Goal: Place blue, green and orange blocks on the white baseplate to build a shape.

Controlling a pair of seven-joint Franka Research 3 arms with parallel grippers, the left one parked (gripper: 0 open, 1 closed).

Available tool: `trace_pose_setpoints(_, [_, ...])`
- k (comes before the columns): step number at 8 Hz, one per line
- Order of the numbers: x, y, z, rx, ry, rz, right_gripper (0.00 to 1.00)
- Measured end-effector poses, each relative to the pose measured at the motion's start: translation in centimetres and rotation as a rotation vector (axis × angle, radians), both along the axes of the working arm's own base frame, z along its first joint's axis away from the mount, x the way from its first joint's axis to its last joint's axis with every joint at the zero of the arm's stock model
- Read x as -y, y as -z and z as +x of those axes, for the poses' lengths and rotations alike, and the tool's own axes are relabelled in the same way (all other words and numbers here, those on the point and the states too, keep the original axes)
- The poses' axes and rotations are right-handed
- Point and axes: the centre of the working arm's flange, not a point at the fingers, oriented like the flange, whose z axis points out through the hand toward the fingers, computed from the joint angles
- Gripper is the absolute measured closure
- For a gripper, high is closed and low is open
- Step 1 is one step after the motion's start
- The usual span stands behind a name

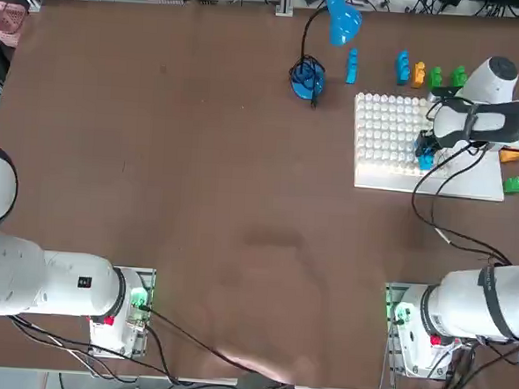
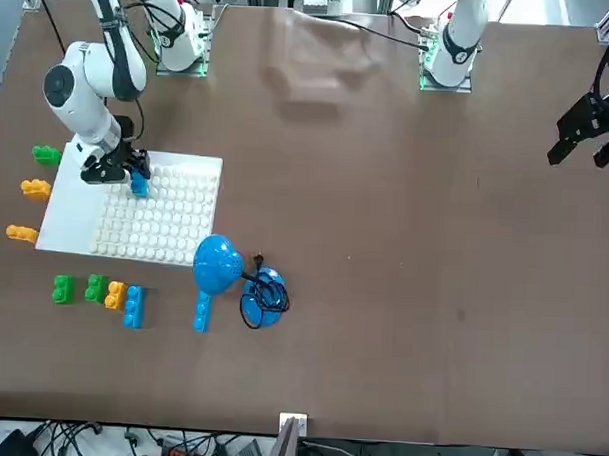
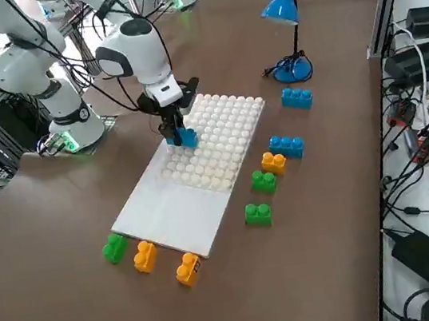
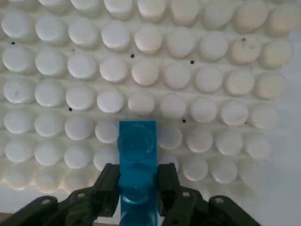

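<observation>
1. The right gripper [image 4: 137, 184], a black two-finger claw on the white arm, is clamped on a glossy bright blue plastic brick [image 4: 137, 160]; each finger presses one long side of it, low in the wrist frame.
2. In the top view this held brick [image 1: 426, 157] sits in the right part of the frame, over the studded grid of the flat white rectangular baseplate [image 1: 384, 171], near where the studs give way to the smooth margin.
3. In the right side view the gripper [image 3: 176, 134] points down at the upper middle of the frame, with the brick [image 3: 186, 138] at stud level; whether it is pressed home cannot be told.
4. Loose bricks lie on the brown table [image 1: 199, 173] around the board.
5. In the right side view, right of the board: a blue brick [image 3: 296, 97] near the blue desk lamp [image 3: 283, 5], another blue brick [image 3: 286, 146], an orange brick [image 3: 273, 162] and two green bricks [image 3: 263, 181] [image 3: 258, 214].
6. At the lower left of that frame, just off the board's smooth end: a green brick [image 3: 114, 247] and two orange bricks [image 3: 145, 256] [image 3: 188, 268].
</observation>
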Motion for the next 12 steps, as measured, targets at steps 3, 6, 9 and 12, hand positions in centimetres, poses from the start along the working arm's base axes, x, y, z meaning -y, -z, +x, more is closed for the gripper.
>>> trace_pose_setpoints(3, [0.07,0.25,0.01,0.001,0.035,0.016,0.62])
trace_pose_setpoints(6, [-0.02,0.34,0.01,0.000,0.072,0.018,0.62])
trace_pose_setpoints(9, [-0.06,0.56,0.00,-0.002,0.077,0.019,0.62])
trace_pose_setpoints(12, [-0.07,0.66,-0.04,0.002,0.080,0.019,0.62])
